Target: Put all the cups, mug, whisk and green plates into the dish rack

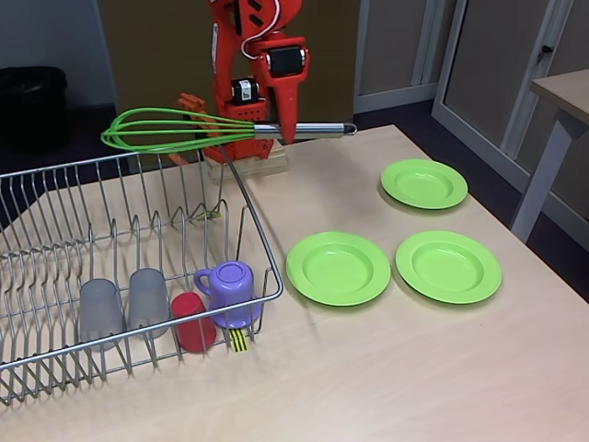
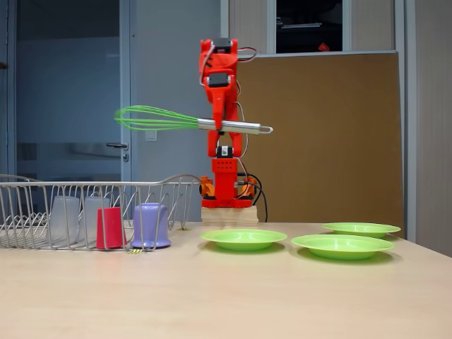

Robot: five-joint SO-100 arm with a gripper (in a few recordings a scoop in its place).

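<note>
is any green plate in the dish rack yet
No, all three green plates lie flat on the table, to the right of the dish rack in a fixed view.

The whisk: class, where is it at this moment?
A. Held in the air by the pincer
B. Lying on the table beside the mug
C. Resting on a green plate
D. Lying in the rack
A: the pincer grips the whisk by its steel handle, level and high above the table, with its green wires over the rack.
</note>
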